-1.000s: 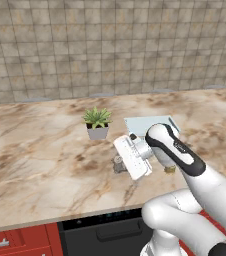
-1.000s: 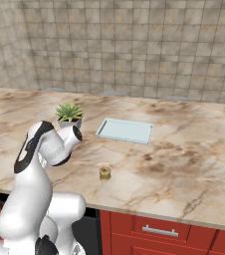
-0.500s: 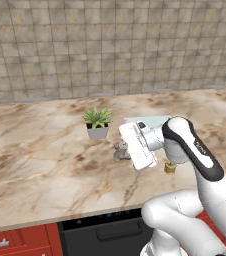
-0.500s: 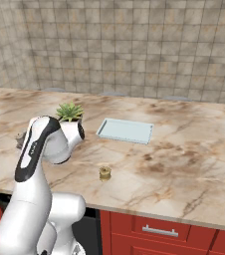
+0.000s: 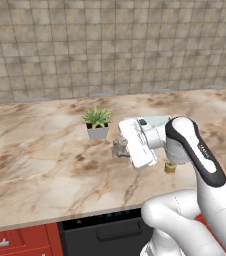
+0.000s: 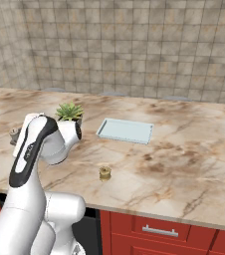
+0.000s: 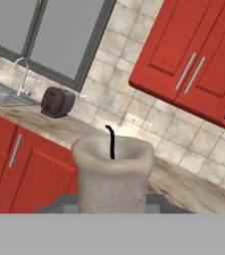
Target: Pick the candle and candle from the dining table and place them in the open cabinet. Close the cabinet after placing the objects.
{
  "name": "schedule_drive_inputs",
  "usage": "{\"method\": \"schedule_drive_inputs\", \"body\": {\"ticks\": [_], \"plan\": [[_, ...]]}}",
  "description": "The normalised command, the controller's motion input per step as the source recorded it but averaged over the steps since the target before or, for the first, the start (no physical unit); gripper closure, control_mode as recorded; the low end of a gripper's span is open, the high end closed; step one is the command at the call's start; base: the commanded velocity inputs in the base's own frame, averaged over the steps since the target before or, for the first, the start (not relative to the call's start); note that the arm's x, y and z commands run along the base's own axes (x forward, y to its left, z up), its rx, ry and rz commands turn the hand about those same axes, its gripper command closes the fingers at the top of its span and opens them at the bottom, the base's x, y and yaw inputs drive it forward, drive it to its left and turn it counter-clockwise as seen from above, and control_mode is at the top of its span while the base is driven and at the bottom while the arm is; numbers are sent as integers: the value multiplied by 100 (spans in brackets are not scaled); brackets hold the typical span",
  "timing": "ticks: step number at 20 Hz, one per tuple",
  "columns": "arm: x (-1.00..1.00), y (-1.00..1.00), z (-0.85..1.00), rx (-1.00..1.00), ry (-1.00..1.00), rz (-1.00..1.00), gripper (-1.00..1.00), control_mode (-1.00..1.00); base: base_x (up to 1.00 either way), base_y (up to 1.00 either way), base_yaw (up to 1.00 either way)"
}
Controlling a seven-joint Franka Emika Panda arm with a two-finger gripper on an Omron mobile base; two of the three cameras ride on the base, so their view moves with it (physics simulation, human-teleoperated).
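Note:
My gripper is shut on the slim pale grey-beige candle and holds it well above the dining table, right of the potted plant. In the hand view this candle stands close up with its black wick, clamped between the fingertips. From the right base view the held candle peeks out left of the arm. The squat olive-gold candle stands on the marble near the front edge. The red wall cabinet with two vertical silver handles shows at the upper right of the hand view.
A spiky green plant in a grey pot stands close to the hand. A pale blue tray lies behind the olive candle. The hand view also holds a toaster, a sink faucet and red lower cabinets.
The hand has risen a little and turned, carrying the grey-beige candle higher above the marble. The olive candle, plant and tray have stayed put.

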Motion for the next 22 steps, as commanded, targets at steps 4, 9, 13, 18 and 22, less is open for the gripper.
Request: {"method": "schedule_drive_inputs", "body": {"ticks": [4,9,13,18,22], "plan": [[0,0,0,0,0,0,100,-100,0,0,0],[-2,8,-1,0,-1,4,100,100,-20,13,13],[0,0,0,0,0,0,100,100,-43,44,30],[0,0,0,0,0,0,100,100,-25,63,37],[0,0,0,0,0,0,100,100,-21,65,41]]}}
